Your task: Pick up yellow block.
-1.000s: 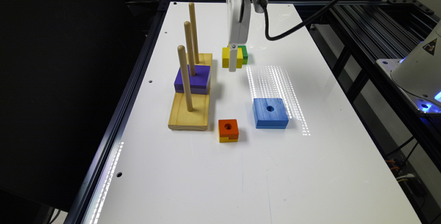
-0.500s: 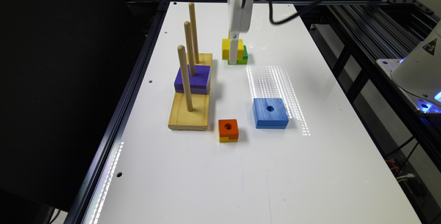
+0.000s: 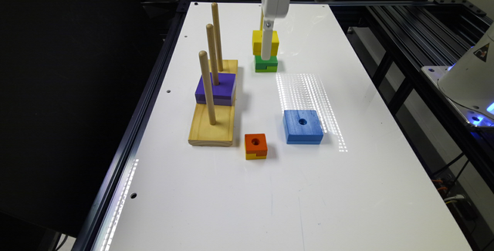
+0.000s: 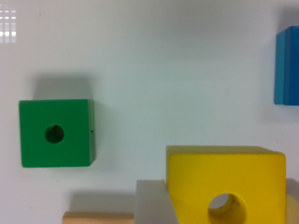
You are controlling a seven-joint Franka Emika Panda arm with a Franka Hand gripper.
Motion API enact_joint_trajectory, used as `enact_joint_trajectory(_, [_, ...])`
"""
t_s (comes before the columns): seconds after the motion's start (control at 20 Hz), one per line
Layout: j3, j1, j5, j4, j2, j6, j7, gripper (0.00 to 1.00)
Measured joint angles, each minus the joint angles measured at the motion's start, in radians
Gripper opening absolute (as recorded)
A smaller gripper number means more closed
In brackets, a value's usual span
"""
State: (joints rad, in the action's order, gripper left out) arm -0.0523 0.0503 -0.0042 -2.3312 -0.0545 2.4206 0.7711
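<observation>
Claw [image 3: 267, 52] has the yellow block [image 3: 265, 41] pinched between its fingers [image 4: 152, 203], lifted clear of the worktop [image 3: 231, 189], off to one side of the green block [image 3: 266, 64].

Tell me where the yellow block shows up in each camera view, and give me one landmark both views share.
Exterior view: the yellow block is at the far end of the table, lifted, off to one side of the green block, held in the gripper.
Wrist view: the yellow block is close to the camera, its hole visible.
Shared landmark: the green block.
</observation>
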Motion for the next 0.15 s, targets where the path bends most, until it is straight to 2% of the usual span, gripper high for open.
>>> enact_joint_trajectory(0.15, [-0.001,0.000,0.0012,-0.003,0.048,-0.045,0.000,0.00])
